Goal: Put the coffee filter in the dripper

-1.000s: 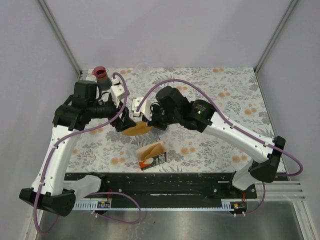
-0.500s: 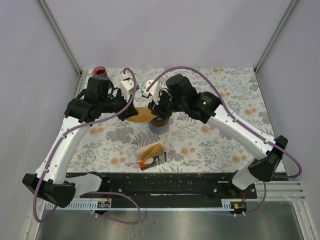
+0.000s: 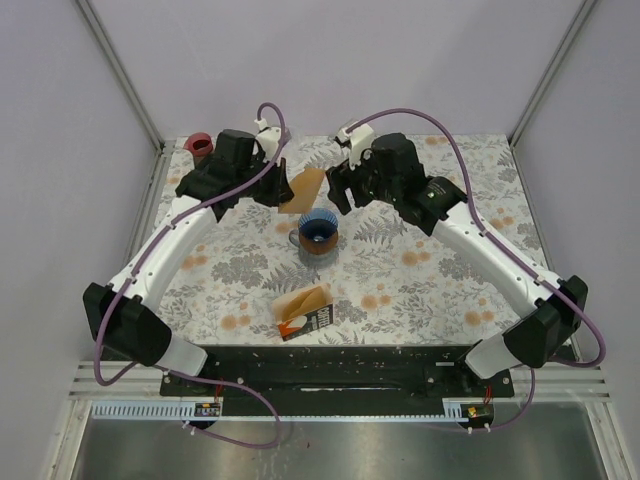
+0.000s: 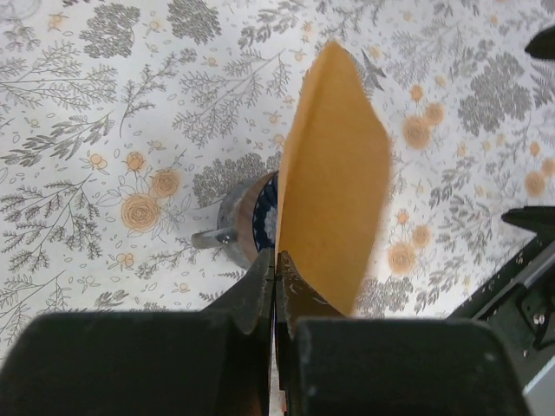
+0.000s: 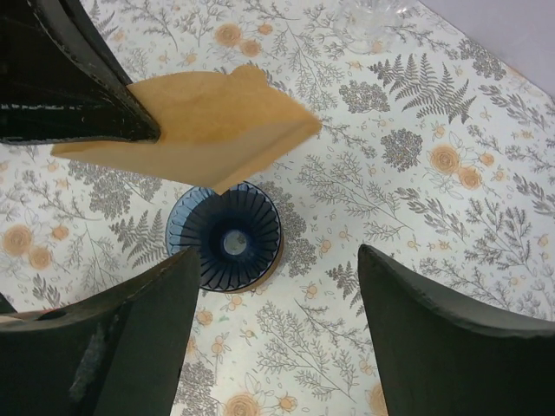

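The brown paper coffee filter [image 3: 303,190] hangs folded flat in the air, just behind and above the dripper [image 3: 318,233]. My left gripper [image 3: 281,192] is shut on its lower edge. In the left wrist view the filter [image 4: 334,182] stands edge-up from the closed fingertips [image 4: 260,282], with the dripper [image 4: 251,221] partly hidden behind it. The dripper [image 5: 227,236] is a blue ribbed cone on a brown base, standing empty on the table. My right gripper [image 5: 279,256] is open above it, holding nothing and apart from the filter [image 5: 208,126].
An opened pack of filters [image 3: 303,310] lies near the front of the flowered table [image 3: 450,250]. A red cup [image 3: 200,146] stands at the back left corner. A clear glass item [image 5: 368,22] sits near the back edge.
The filter passed from my right gripper to my left. The left shut on it, the right opened and let go, and both arms moved toward the back, uncovering the dripper.
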